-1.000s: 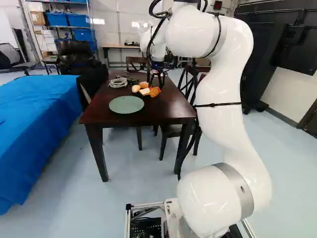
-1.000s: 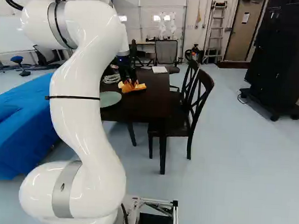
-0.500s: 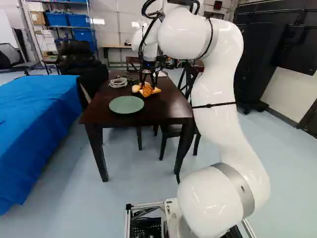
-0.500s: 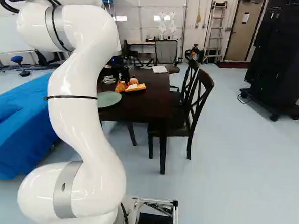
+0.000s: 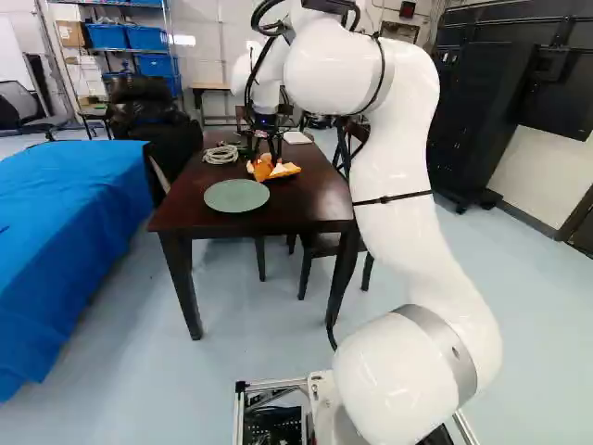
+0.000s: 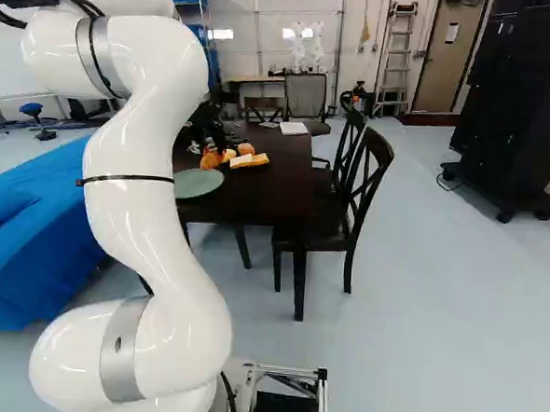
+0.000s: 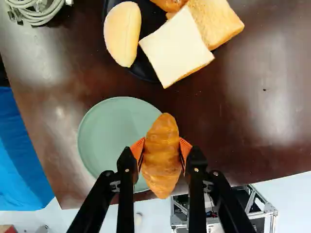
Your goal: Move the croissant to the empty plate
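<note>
Black gripper (image 5: 266, 152) above a dark wooden table (image 5: 296, 209), holding a croissant (image 7: 162, 165) between its two orange pads (image 7: 138, 147). The pads press its middle from opposite sides.

For the wrist view, take twelve o'clock as straight ahead of the gripper. The croissant's long axis runs almost from twelve to six, its far end leaning very slightly toward one. Both ends taper; the pads meet its sides at three and nine, so its length lies across the line between them.

From the croissant, the green plate (image 7: 107, 136) is centred between nine and ten o'clock, bare, its near rim partly hidden behind the pastry. A black plate (image 7: 146, 68) of bread lies at twelve: a pale roll (image 7: 122, 34), a white slice (image 7: 177, 48), a browner slice (image 7: 216, 22) and a glazed piece (image 7: 170, 4) partly out of view. Coiled cable (image 7: 46, 12) sits near eleven, blue cloth (image 7: 22, 160) at nine.

In the left base view, the gripper hangs at about one o'clock from the green plate. The croissant's height above the table is hard to tell.
</note>
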Available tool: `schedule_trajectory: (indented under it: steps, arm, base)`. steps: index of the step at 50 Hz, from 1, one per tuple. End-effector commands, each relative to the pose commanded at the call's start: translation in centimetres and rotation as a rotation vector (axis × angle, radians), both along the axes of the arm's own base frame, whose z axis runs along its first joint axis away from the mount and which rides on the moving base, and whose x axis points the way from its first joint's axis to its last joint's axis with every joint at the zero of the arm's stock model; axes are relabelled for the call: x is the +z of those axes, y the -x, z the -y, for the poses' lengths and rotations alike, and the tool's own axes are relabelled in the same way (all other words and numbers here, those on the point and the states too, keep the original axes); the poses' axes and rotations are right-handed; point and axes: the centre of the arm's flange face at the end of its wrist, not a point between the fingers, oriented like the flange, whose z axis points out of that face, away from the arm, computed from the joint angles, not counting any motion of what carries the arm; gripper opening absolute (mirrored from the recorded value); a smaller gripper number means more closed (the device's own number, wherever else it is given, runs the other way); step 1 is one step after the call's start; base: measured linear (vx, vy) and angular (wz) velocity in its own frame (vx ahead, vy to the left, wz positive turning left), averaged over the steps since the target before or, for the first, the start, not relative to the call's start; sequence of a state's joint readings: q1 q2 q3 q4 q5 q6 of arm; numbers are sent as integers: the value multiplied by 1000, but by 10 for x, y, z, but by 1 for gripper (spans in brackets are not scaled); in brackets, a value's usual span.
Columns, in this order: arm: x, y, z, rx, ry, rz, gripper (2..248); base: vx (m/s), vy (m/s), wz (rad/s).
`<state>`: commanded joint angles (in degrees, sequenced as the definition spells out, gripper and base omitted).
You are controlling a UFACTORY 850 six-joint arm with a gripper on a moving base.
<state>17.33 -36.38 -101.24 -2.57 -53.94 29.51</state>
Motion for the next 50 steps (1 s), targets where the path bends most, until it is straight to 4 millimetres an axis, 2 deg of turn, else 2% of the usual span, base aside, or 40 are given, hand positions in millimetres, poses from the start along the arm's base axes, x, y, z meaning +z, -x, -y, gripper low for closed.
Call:
schedule_trajectory:
  steps: [16, 29, 50]
  arm:
    - [-1, 0, -31, 42, -4, 11, 108]
    - [-18, -3, -53, 69, 1, -3, 108]
    - [-49, -11, -61, 75, 14, -38, 108]
  base:
    - [0, 0, 0]
    - [0, 0, 0]
    - [0, 0, 0]
